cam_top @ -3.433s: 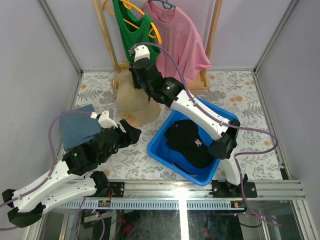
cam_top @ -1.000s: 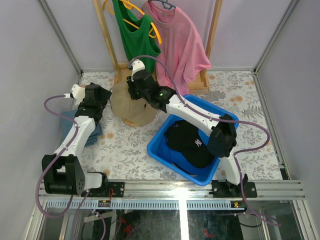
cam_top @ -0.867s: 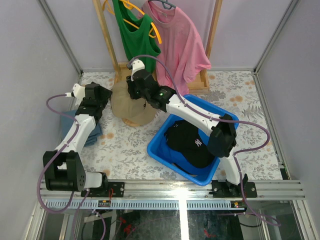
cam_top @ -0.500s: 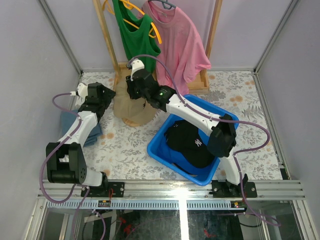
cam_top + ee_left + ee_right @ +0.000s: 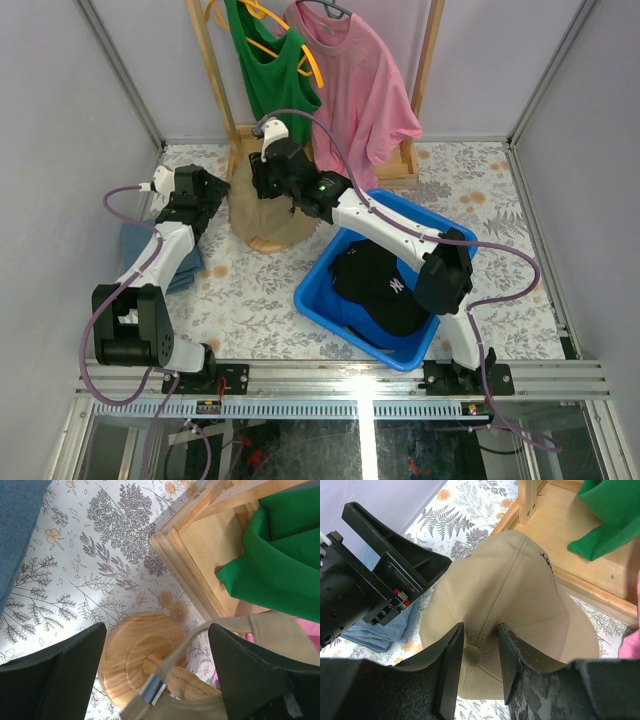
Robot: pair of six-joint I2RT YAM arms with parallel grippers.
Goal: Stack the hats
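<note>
A tan hat (image 5: 262, 215) sits over the round wooden stand at the back left. My right gripper (image 5: 267, 188) comes down on its crown. In the right wrist view, that gripper (image 5: 480, 630) has a fold of the tan hat (image 5: 520, 580) by the top button between its fingers, touching both. My left gripper (image 5: 214, 190) is wide open beside the hat's left side. In the left wrist view, that gripper (image 5: 156, 628) straddles the stand's base (image 5: 130, 650) and the hat's back strap buckle (image 5: 152, 693) without touching them. A black hat (image 5: 385, 285) lies in the blue bin (image 5: 400, 358).
A wooden clothes rack (image 5: 212, 70) with a green top (image 5: 270, 70) and a pink shirt (image 5: 365, 80) stands right behind the stand. Its base frame (image 5: 200, 545) is close to my left fingers. A folded grey-blue cloth (image 5: 150, 250) lies at the left.
My left arm has swung back from the near side and moved slightly left and down, beside the hat. The tan hat now hangs narrower over the stand. The right fingers have spread slightly.
</note>
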